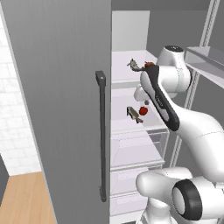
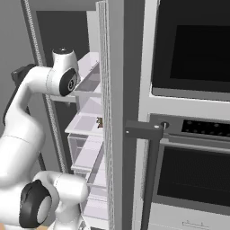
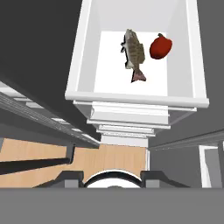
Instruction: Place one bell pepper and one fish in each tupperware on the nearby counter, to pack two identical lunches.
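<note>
Fridge door point(image 1: 61, 109) beside arm; fish point(image 3: 134, 53) just beside bell pepper point(image 3: 160, 47) on shelf point(image 3: 131, 98).

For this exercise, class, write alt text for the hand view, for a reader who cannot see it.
Looking down into an open fridge, a white shelf holds a grey-brown fish beside a red bell pepper, close but apart. Lower shelf fronts step down below it, with wooden floor underneath.

arm: I've got it reaching up into the open fridge point(image 1: 131, 131), elbow bent | gripper: jaws open, empty, poised above the fridge's middle shelf
</note>
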